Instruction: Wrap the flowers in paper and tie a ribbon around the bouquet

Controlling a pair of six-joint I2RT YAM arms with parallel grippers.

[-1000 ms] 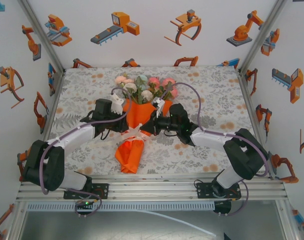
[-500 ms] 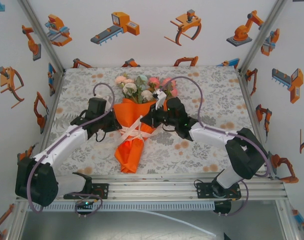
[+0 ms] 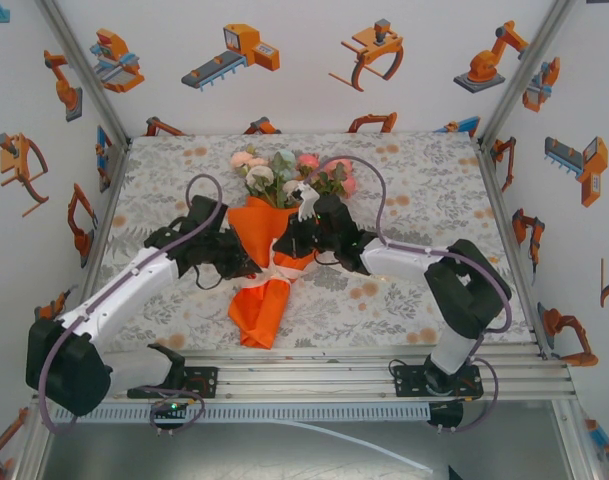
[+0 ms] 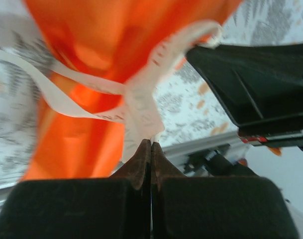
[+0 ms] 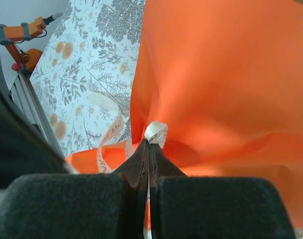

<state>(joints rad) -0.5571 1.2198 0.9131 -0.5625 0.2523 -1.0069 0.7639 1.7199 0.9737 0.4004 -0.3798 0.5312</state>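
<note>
Inside paper (image 3: 256, 315): flowers (image 3: 284, 172) (w/ ribbon (image 4: 141, 107))

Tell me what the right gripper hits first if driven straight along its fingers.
The right gripper, shut on the ribbon, points at the orange paper; that paper is likely first contact, just past the ribbon loop, though depth is unclear.

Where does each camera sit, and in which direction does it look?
Top external: above and behind the bases, facing down and forward over the table; the left arm and the right arm show, meeting at the bouquet.
Left wrist: behind the left gripper, looking along its shut jaws at the ribbon around the paper.
Right wrist: behind the right gripper, looking along its shut jaws at a loop of the ribbon against the paper.
Shared: both wrist views hold the ribbon and the paper.
</note>
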